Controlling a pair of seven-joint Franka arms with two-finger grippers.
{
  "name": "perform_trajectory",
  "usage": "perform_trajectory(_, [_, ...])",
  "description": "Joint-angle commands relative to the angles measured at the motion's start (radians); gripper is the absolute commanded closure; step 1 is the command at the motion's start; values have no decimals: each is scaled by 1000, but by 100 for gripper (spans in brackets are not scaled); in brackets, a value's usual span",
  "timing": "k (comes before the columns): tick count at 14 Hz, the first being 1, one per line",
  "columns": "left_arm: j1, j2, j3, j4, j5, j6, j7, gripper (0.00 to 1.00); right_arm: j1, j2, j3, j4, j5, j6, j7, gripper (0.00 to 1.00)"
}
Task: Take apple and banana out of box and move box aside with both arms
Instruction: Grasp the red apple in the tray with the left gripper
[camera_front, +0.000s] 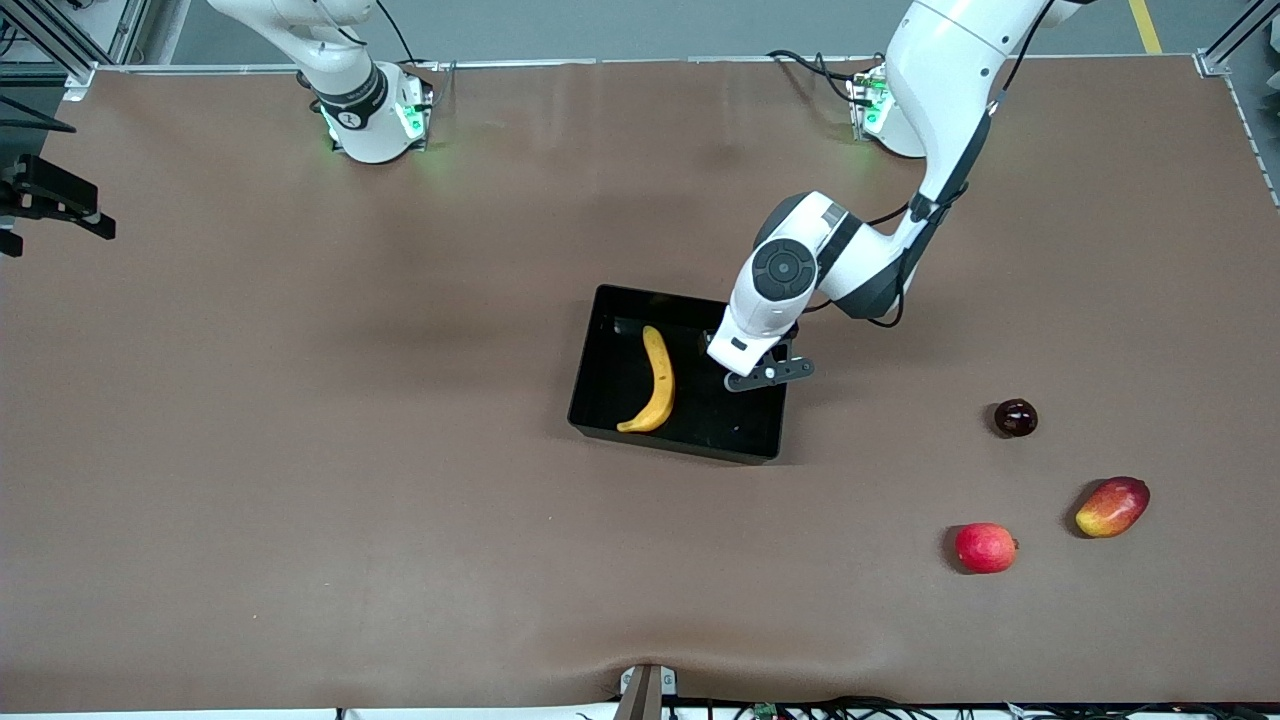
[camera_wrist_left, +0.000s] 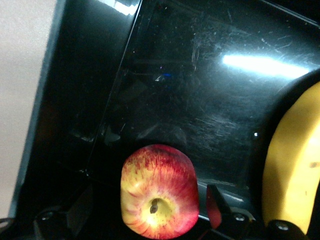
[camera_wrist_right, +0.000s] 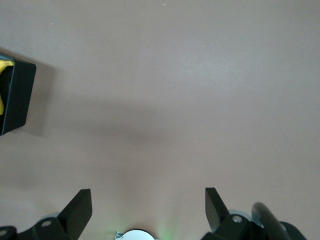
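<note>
Apple (camera_wrist_left: 159, 190) in box (camera_front: 600, 400), left gripper (camera_wrist_left: 150, 210) open around it.

A robotics lab: two white robot arms (camera_front: 830, 260) bolted to a brown-covered table (camera_front: 300, 450), aluminium framing (camera_front: 60, 50) and loose cables (camera_front: 800, 708) at its edges.

A curved yellow banana (camera_front: 653, 384) and a red-yellow apple (camera_wrist_left: 159, 189) are seen lying inside the glossy black box (camera_front: 600, 352).
</note>
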Motion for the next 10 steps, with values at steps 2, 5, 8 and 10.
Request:
perform_trajectory(2, [-14,24,1,2,23,23,-55,6,-14,-16,7,-12,19,-4,12,0])
perform_trajectory(5, [-14,35,1,30,23,22,-55,76,-14,-17,7,-12,17,-3,12,0])
perform_trajectory(8, [-5,10,1,100,25,-2,-45,100,-14,-16,7,-12,19,-3,12,0])
perform_trajectory(10, [9,-16,4,196,25,-90,-44,100,-14,-16,7,-12,19,-3,12,0])
